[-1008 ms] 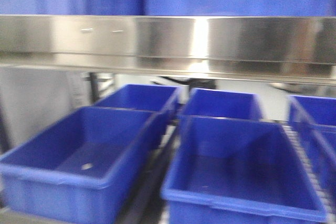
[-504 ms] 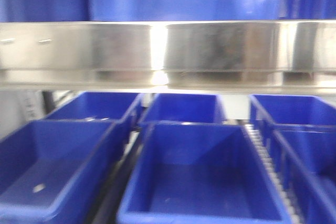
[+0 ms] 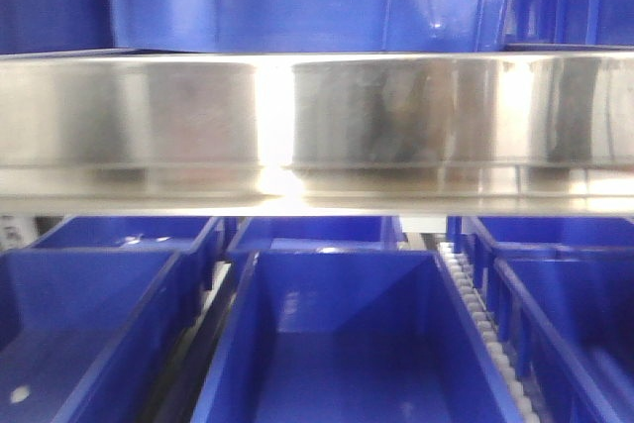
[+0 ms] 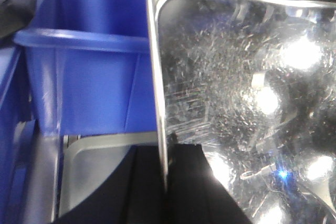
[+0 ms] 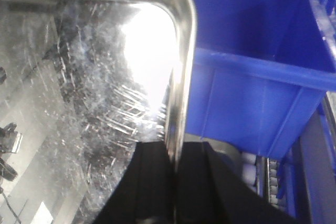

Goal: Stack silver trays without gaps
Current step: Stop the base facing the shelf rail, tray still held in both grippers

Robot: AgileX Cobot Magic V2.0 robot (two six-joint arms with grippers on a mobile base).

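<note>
**Both grippers clamped on a tray rim; front view has slid sideways**

Compared with half a second ago, your front view has shifted. The steel rail [image 3: 416, 126] sits lower and fills more of the frame. Its bright glare has moved left, and the two small marks at its left end have gone out of view. The blue bins [image 3: 347, 344] below have slid left too, so the middle front one is now nearly centred. The pale speck in the left front bin has dropped toward the corner.

There you can count one rail and six blue bins under it, in two rows of three. One roller track [image 3: 474, 309] runs between the middle and right bins. More blue bins stand above the rail, too cropped to count.

At your left wrist, one silver tray [image 4: 236, 103] fills the right side. The left gripper [image 4: 167, 153] is clamped on its rim, with a black finger on each side. At your right wrist, one silver tray [image 5: 79, 77] fills the left side, and the right gripper [image 5: 175, 150] pinches its rim the same way. You cannot tell whether both hold the same tray. One blue bin stands just beside the tray in each wrist view.
</note>
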